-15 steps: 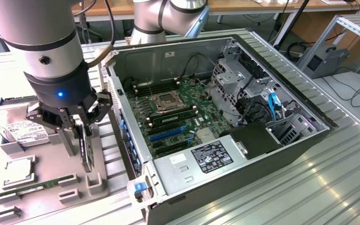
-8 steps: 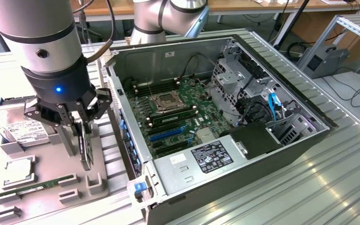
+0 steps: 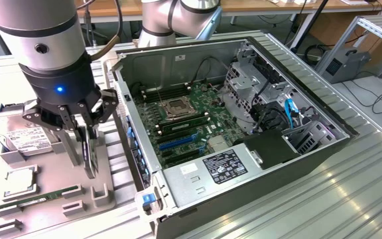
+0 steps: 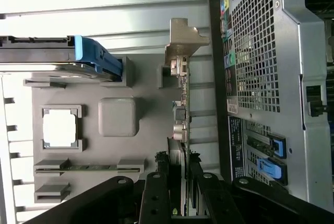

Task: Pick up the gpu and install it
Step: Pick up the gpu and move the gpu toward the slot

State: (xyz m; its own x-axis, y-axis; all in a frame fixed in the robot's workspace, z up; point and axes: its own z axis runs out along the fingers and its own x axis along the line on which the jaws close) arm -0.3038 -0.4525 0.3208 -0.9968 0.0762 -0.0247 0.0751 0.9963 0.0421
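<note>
A big open computer case (image 3: pixel 171 59) lies on its side on the ribbed metal bench (image 3: pixel 324 209). Inside it you can see a green board (image 3: pixel 191 119) with blue slots (image 3: pixel 177 142). Nearer in the case is a grey metal box with a black sticker (image 3: pixel 218 167).

On the exterior view's left, just beside the case, a flat grey tray (image 3: pixel 48 219) sits on the bench. It has small holders that keep parts in place.

The robot arm reaches down over the tray. Its black claw (image 3: pixel 88 167) is clamped on the gpu (image 4: pixel 181 114), with one finger on each side. The gpu is a thin dark card standing on its edge, at the side of the tray closest to the case. Its silvery end piece (image 4: pixel 183 41) sticks out past the tray. I cannot tell if the card is lifted out of its holder.

At the far end of the tray is a silver hard drive (image 3: pixel 25 137) with a white label. Nearer is a square chip (image 3: pixel 20 180) in its own holder. Nearest is a thin green stick (image 3: pixel 35 199) lying between two holders.
</note>
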